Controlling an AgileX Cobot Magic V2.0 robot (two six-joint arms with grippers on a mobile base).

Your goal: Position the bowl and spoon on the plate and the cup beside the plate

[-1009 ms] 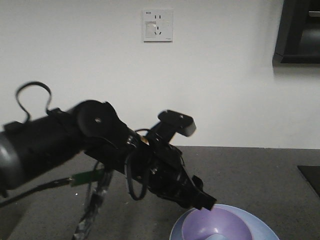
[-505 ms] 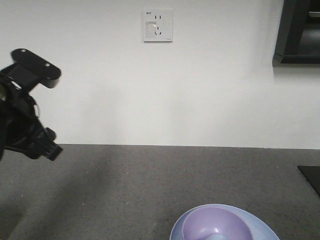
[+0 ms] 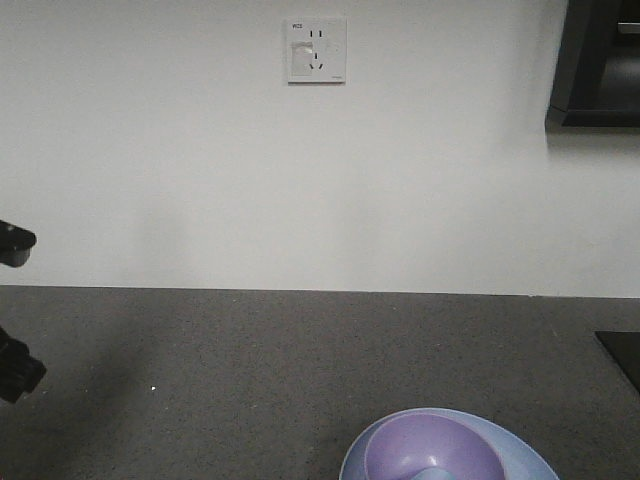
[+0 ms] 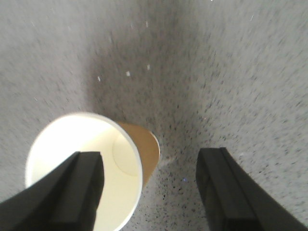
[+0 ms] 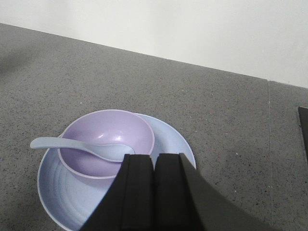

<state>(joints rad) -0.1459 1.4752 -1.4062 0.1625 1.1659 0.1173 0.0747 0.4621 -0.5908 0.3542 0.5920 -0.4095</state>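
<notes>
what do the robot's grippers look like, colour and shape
Both are plain matte black. The left gripper has two broad, flat, blocky fingers with squared tips. The right gripper has the same smooth black slabs, widening toward the camera. No markings or cables show in the wrist views.

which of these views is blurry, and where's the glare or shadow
Left wrist view: soft and smeared, countertop speckles streaked; the cup interior is blown out white, a dark shadow band runs beyond it. Right wrist view: sharpest, even light, faint sheen in the bowl; the shut right gripper is a dark close mass. Front view: dim and grainy, plate cropped by the bottom edge.
</notes>
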